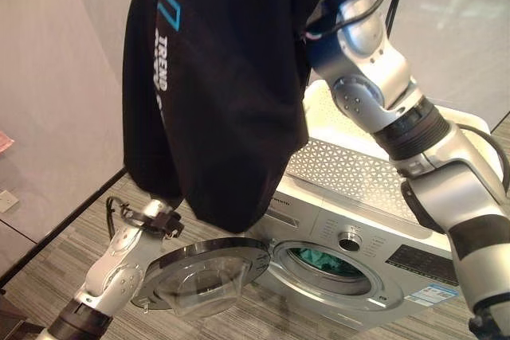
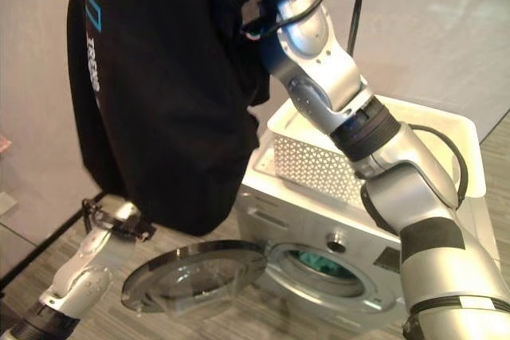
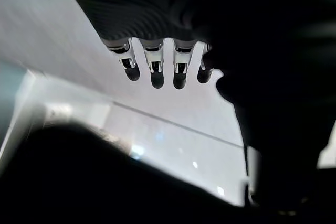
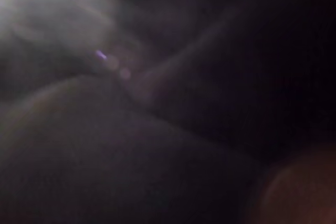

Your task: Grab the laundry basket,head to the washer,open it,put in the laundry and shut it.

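A black garment [image 1: 215, 77] with pale blue print hangs high in the air in front of the washer [image 1: 382, 232]. My right arm [image 1: 374, 77] rises to the garment's top, and the right hand is buried in the cloth. The washer's round door [image 1: 207, 272] stands swung open, and green laundry [image 1: 331, 262] lies in the drum. A white perforated laundry basket [image 2: 319, 165] sits on top of the washer. My left hand [image 3: 152, 69] is behind the hanging garment, fingers relaxed with nothing between them and dark cloth beside them.
A pale wall [image 1: 56, 117] runs along the left, meeting the striped grey floor [image 1: 72, 252] at a dark skirting. The open door juts out over the floor in front of the washer.
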You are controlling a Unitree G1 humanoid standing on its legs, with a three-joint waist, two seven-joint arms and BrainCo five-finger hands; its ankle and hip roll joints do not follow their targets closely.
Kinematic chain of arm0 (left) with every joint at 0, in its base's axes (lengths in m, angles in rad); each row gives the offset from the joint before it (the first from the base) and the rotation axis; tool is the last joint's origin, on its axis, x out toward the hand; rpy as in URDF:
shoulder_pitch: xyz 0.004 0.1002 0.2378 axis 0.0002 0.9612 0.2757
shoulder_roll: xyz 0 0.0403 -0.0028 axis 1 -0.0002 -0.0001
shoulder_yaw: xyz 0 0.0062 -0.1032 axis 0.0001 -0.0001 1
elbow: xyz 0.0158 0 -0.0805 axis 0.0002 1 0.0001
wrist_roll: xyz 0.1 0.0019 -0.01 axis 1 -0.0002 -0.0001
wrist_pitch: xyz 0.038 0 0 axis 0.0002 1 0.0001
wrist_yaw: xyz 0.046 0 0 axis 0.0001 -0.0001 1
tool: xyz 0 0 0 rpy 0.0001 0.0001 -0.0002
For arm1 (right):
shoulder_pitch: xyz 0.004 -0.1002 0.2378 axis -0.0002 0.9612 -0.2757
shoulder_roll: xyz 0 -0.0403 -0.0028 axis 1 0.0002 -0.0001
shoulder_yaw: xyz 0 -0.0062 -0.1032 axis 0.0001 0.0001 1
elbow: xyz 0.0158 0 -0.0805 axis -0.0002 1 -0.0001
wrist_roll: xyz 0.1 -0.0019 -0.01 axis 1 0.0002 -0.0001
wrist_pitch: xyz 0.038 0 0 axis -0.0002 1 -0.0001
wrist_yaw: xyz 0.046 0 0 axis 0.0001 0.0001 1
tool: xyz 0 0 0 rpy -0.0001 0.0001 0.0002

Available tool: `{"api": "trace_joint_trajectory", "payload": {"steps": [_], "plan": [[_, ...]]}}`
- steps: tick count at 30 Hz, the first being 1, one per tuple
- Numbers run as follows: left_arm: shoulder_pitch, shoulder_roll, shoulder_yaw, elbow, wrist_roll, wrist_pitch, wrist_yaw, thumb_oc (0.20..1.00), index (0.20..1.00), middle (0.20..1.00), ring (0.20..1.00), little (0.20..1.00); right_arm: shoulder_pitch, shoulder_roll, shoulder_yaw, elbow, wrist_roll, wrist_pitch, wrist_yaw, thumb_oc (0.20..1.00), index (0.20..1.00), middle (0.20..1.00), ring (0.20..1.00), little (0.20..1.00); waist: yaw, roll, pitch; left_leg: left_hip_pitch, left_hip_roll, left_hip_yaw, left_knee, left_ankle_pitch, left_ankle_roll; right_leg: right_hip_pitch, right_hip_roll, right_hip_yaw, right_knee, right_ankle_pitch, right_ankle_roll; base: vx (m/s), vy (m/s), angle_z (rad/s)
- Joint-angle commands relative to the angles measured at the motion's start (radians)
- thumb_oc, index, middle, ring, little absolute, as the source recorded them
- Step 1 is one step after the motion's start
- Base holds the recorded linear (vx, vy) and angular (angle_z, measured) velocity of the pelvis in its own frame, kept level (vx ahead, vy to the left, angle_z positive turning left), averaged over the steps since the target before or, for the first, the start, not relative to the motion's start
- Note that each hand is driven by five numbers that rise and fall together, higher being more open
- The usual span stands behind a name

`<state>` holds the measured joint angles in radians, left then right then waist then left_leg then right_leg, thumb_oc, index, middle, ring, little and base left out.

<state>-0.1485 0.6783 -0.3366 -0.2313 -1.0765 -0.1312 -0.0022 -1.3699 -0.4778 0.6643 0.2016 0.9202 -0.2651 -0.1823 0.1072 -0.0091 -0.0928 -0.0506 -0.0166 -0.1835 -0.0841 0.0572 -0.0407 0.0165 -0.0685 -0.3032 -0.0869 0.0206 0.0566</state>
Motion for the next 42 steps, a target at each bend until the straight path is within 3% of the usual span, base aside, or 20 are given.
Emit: {"api": "trace_joint_trajectory", "payload": {"steps": [1,9,18,22,27,42], "plan": [[-0.048,0.001,0.026,-0.051,-0.032,-0.073,0.023,1.0,1.0,1.0,1.0,1.0,-0.073,-0.038,0.014,-0.004,0.009,-0.017,0.015,0.2,0.2,0.2,0.2,0.2,-0.005,-0.046,-0.042,-0.055,0.056,-0.008,-0.003,0.037,-0.053,0.036,-0.105,0.056,0.0,0.041,0.078,-0.02,0.004,-0.03],[-0.069,0.014,-0.001,-0.186,-0.13,-0.084,-0.031,1.0,1.0,1.0,1.0,1.0,-0.032,-0.145,0.007,-0.043,-0.141,0.004,0.011,0.2,0.2,0.2,0.2,0.2,-0.006,-0.042,-0.032,-0.051,0.056,-0.001,-0.003,0.034,-0.045,0.034,-0.106,0.066,0.0,0.044,0.081,0.0,0.002,-0.02],[-0.111,0.008,-0.008,-0.228,-0.132,-0.108,-0.042,1.0,1.0,1.0,1.0,1.0,-0.108,-0.116,-0.058,0.068,-0.268,-0.011,-0.092,0.2,0.2,0.2,0.2,0.2,0.005,-0.042,-0.036,-0.043,0.053,-0.005,-0.003,0.028,-0.041,0.039,-0.107,0.069,0.0,0.041,0.08,0.0,0.0,0.0],[-0.118,-0.002,-0.02,-0.223,-0.125,-0.108,-0.045,1.0,1.0,1.0,1.0,1.0,-0.143,-0.09,-0.072,0.102,-0.283,-0.019,-0.118,0.2,0.2,0.2,0.2,0.2,0.008,-0.043,-0.037,-0.041,0.053,-0.003,-0.003,0.026,-0.039,0.039,-0.107,0.071,0.0,0.04,0.08,0.0,0.0,0.0],[-0.108,0.007,-0.046,-0.217,-0.129,-0.096,-0.057,1.0,1.0,1.0,1.0,1.0,-0.195,-0.056,-0.077,0.204,-0.172,-0.052,-0.116,0.2,0.2,0.2,0.2,0.2,0.011,-0.045,-0.042,-0.038,0.052,0.0,-0.003,0.024,-0.038,0.04,-0.104,0.075,0.0,0.042,0.078,0.0,0.0,0.0],[-0.06,0.004,-0.09,-0.17,-0.13,-0.061,-0.086,1.0,1.0,1.0,1.0,1.0,-0.358,-0.056,-0.066,0.374,-0.221,-0.077,-0.198,0.2,0.2,0.2,0.2,0.2,0.015,-0.05,-0.048,-0.039,0.05,0.0,-0.003,0.022,-0.036,0.034,-0.104,0.075,0.0,0.042,0.082,0.0,0.0,0.0]]}}
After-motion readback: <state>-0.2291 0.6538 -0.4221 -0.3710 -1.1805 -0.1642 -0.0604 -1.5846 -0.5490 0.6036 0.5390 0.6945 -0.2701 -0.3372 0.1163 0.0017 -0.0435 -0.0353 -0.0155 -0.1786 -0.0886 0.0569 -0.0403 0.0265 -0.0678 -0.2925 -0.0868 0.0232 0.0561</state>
